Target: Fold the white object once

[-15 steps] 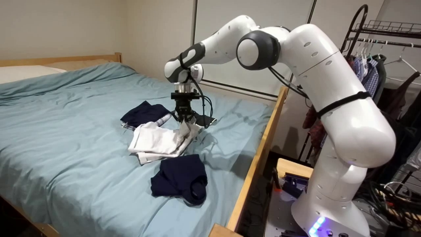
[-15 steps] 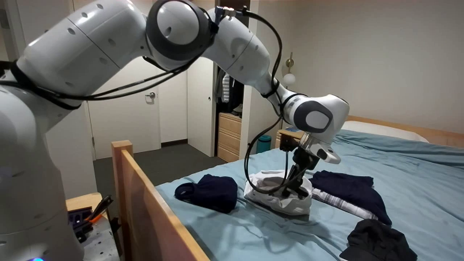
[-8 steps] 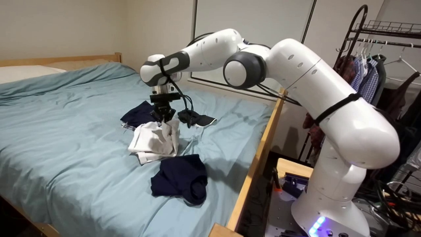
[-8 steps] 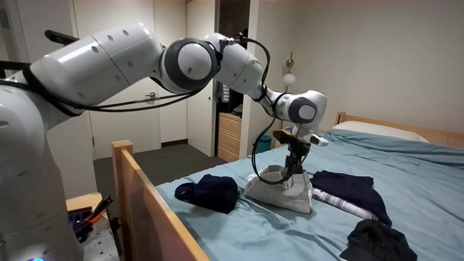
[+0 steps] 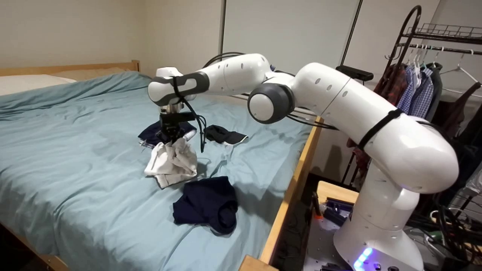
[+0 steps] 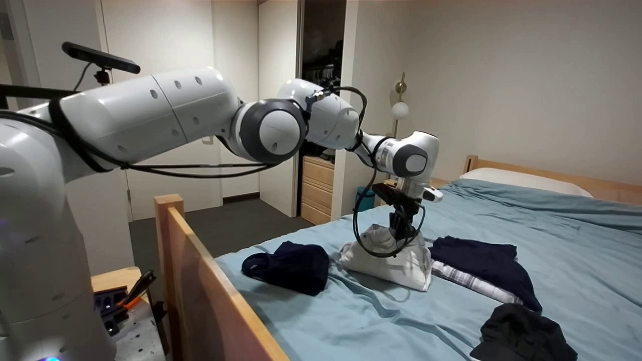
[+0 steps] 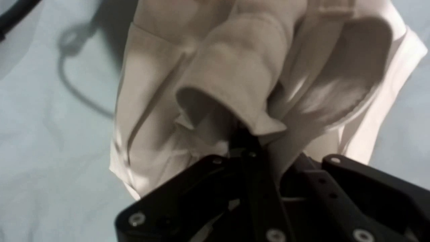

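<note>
White garment [image 5: 170,165], with the hand [image 6: 401,234] directly above it, closed on a raised, bunched ridge of its cloth. At this ridge, the wrist view shows cloth running between 2 jaws that stand close together, and a curled flap [image 7: 231,77] bending over them; the number of layers held cannot be told. If only the upper layer is caught, the lower cloth probably lags behind and the fold comes out partial; if the bite is shallow, the ridge could slip free. Because the held part is gathered, release at this point would likely leave a lump rather than a flat crease. Close by the garment hangs a loop of cable [image 6: 355,220], which could snag the lifted cloth; whether the 2 touch cannot be told. Just beside the garment, on 2 opposite sides, lie the navy bundle [image 5: 205,203] and the navy pile [image 6: 485,259] with striped cloth [image 6: 476,284] beneath. A pull carried too far toward either could drag the whole garment into it and spoil both. Farthest from the garment rests a dark cap [image 6: 524,331], at risk, in all likelihood, only if the motion runs wide.
</note>
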`<action>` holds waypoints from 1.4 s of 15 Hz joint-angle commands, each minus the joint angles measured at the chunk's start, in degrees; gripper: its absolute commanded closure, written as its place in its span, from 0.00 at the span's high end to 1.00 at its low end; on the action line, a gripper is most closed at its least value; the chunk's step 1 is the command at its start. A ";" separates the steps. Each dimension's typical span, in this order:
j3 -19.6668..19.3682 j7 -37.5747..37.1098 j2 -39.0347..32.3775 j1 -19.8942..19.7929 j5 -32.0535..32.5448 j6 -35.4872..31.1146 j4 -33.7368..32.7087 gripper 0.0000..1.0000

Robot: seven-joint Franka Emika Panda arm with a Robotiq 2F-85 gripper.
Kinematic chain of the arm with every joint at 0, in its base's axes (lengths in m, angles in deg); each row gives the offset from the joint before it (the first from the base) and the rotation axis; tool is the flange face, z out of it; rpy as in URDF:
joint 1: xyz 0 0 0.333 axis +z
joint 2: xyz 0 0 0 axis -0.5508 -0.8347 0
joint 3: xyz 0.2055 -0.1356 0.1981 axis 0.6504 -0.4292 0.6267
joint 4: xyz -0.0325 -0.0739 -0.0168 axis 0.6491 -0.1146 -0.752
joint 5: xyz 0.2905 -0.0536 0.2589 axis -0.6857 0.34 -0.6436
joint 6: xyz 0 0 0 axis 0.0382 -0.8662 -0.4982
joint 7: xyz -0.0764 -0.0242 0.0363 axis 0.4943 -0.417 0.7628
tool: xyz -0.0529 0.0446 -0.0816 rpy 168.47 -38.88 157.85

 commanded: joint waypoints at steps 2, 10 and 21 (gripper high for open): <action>3.21 8.27 -5.29 -2.01 0.92 2.15 -9.03 0.05; 3.33 18.90 -7.17 3.79 1.76 2.33 -8.72 0.60; -0.87 17.93 -3.90 7.23 2.00 1.32 -11.69 1.00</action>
